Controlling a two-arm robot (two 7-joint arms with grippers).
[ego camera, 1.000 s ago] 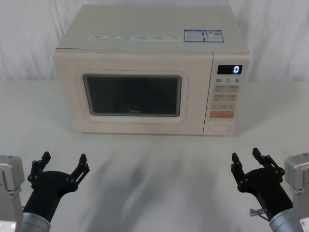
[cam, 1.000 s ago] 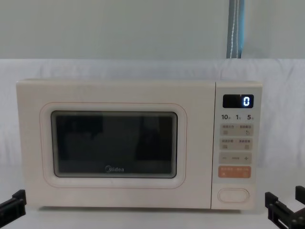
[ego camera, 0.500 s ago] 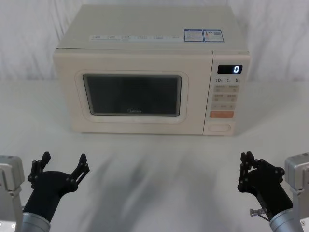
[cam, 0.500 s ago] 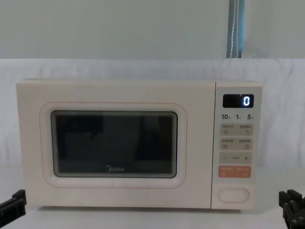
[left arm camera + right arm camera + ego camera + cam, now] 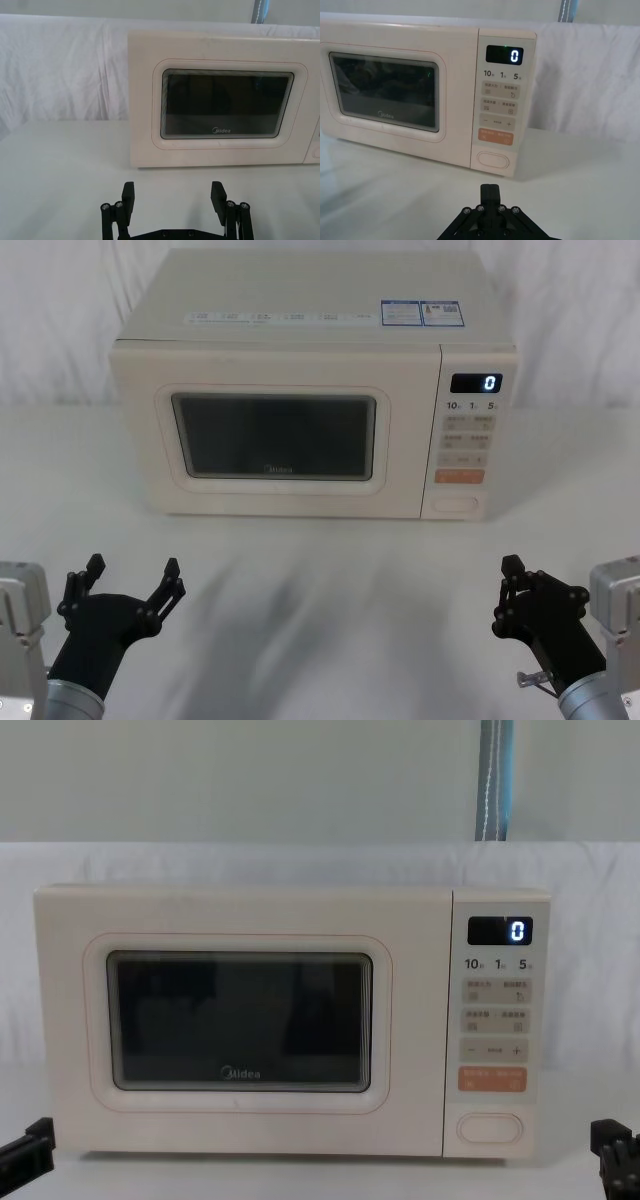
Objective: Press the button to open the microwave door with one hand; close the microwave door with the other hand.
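Smooth cream microwave door [image 5: 275, 435] flush, oblong button [image 5: 455, 505] untouched

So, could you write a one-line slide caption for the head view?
Closed microwave door, button unpressed; left gripper open, right gripper shut, both low before the microwave.

Staged robot test bench, lab-type setting: plain white table [image 5: 330, 640] bearing a single cream microwave [image 5: 300, 390], creased white cloth backdrop [image 5: 60, 65] hung behind, bare grey-green wall [image 5: 250, 780] above, no household furnishings.
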